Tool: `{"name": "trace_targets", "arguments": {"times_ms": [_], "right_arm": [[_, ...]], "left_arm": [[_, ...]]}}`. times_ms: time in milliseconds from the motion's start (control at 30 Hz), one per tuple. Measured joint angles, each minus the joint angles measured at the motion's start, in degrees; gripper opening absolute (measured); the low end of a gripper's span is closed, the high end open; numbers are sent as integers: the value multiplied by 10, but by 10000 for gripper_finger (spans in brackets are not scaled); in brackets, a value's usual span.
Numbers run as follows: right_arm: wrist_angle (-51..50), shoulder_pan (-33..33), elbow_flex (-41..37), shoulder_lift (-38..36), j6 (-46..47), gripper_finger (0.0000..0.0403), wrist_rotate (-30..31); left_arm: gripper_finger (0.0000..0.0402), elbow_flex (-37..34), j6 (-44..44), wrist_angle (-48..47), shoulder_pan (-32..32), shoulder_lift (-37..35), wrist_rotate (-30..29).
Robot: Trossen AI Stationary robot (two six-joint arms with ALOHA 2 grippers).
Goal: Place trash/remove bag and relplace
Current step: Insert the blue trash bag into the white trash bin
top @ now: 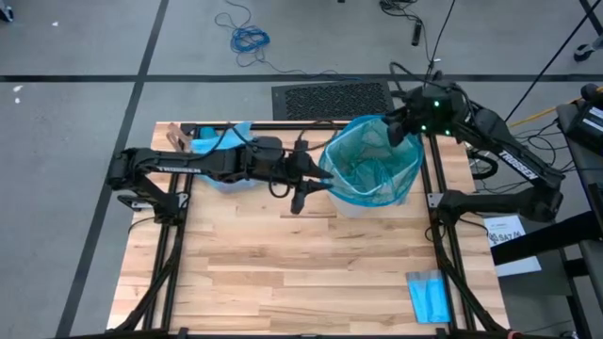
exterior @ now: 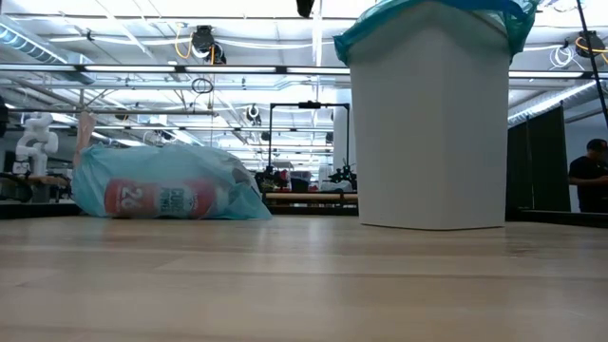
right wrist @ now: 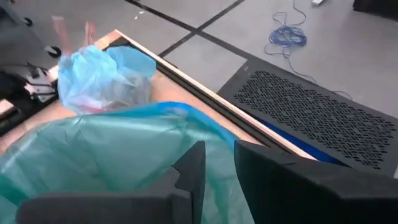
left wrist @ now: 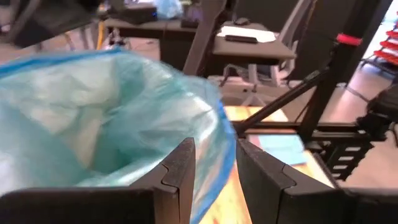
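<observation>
Pale plank table (top: 283,273) — both grippers, left (top: 325,175) and right (top: 400,127), are at the bin's crinkly teal liner (top: 372,169).

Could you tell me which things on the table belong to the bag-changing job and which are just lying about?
In the job:
- bin
- teal liner over its rim
- full light-blue bag, lying beside the bin
- left gripper and right gripper, each at the liner's rim

Lying about:
- folded blue sheet near a table corner
- floor grate
- blue cable
</observation>
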Motion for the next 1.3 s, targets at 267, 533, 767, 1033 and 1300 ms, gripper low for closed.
{"name": "trace_targets", "arguments": {"times_ms": [267, 533, 767, 1033, 1300], "right_arm": [[-13, -72, 0, 27, -11, 64, -36], [5, -128, 0, -10, 5, 61, 9], [-116, -159, -3, -8, 20, 61, -10], [-127, -159, -57, -17, 42, 61, -74], [-104, -143, -110, -31, 64, 61, -224]], "left_arm": [[113, 0, 0, 35, -13, 38, 4], [113, 0, -15, 39, -12, 39, -14], [113, 0, -20, 4, -1, 39, -18], [113, 0, -60, -28, 1, 39, 4], [113, 0, -75, -118, 1, 38, 10]]}}
